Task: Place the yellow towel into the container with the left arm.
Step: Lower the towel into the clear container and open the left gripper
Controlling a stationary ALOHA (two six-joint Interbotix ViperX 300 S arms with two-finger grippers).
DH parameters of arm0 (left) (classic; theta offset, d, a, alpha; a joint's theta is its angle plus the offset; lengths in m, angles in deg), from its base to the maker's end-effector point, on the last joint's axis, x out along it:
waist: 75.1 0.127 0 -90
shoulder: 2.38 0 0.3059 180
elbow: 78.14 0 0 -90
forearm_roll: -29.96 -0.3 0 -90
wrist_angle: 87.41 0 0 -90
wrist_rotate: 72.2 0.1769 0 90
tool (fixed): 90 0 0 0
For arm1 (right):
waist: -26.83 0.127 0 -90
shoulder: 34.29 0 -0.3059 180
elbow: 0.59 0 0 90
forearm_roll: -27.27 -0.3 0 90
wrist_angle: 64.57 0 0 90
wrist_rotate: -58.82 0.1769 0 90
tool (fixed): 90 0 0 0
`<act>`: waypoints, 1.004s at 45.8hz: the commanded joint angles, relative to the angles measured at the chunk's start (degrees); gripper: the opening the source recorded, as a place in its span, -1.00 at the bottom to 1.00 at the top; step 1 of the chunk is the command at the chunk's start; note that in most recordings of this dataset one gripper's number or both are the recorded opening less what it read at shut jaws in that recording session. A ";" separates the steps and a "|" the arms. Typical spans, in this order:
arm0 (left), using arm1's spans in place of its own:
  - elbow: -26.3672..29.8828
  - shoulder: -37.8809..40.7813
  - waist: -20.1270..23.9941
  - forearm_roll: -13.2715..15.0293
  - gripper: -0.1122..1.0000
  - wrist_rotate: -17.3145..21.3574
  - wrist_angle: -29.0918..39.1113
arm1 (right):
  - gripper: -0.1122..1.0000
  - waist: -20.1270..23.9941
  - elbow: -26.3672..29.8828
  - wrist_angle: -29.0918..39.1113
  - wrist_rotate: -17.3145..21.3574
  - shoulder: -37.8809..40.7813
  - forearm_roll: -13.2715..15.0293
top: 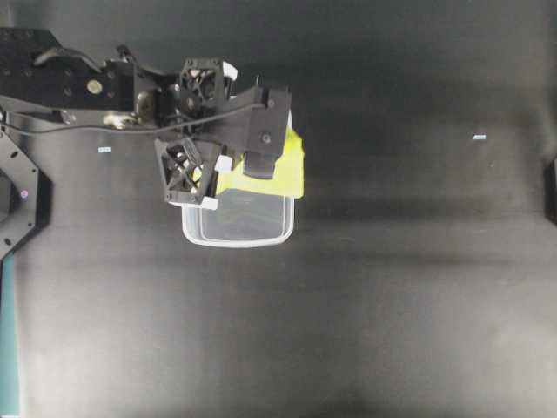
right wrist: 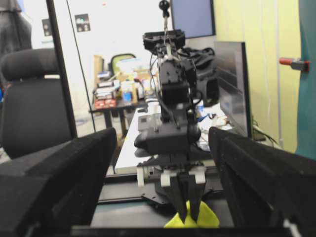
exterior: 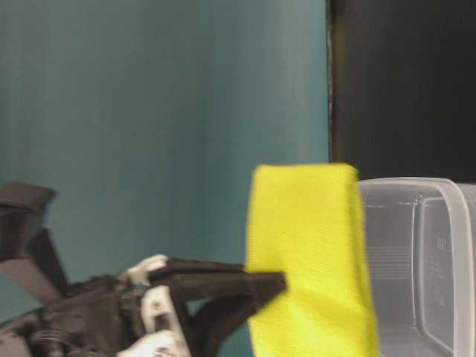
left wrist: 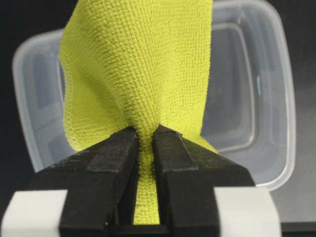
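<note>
My left gripper [left wrist: 144, 136] is shut on the yellow towel [left wrist: 138, 64], pinching a bunched fold between its black fingers. The towel hangs lifted over the far edge of the clear plastic container [left wrist: 256, 98]. From overhead, the towel [top: 289, 172] overlaps the container's [top: 239, 228] upper right rim, with the left gripper [top: 261, 161] above it. At table level the towel [exterior: 309, 260] hangs just left of the container [exterior: 428, 253], held by the left gripper [exterior: 277, 286]. My right gripper [right wrist: 162, 143] stands open and holds nothing, facing the left arm [right wrist: 175, 89] and towel [right wrist: 205, 218] from afar.
The black table mat [top: 392, 305] spreads right of and below the container. Two small white tape marks [top: 104, 149] [top: 479, 137] lie on it. A black frame [top: 17, 200] and a teal strip [top: 9, 348] line the left edge.
</note>
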 commanded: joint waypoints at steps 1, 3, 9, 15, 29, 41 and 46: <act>-0.44 0.09 0.18 -0.18 -0.68 -0.09 -0.79 | 0.52 0.09 1.32 -0.53 0.09 0.35 0.00; -0.88 0.44 0.09 -0.09 -0.68 -0.09 -1.49 | 0.52 0.09 1.32 -0.53 0.09 0.26 0.00; -2.11 0.97 0.35 -0.09 -0.67 -0.88 -3.08 | 0.52 0.09 1.41 -0.53 0.09 0.26 0.00; -2.81 1.32 0.53 -0.09 -0.47 -1.76 -4.22 | 0.52 0.09 1.49 -0.62 0.09 0.18 0.00; -1.32 -1.41 0.26 -0.18 0.82 -3.78 -3.78 | 0.52 0.09 2.29 0.26 0.09 -1.23 -0.09; -2.64 -13.80 -0.09 -0.18 0.70 -7.47 -6.77 | 0.52 0.09 2.29 2.11 0.09 -1.67 0.00; -5.54 -19.34 -0.53 -0.09 0.70 -8.96 -9.67 | 0.52 0.09 2.11 2.64 0.09 -2.20 0.00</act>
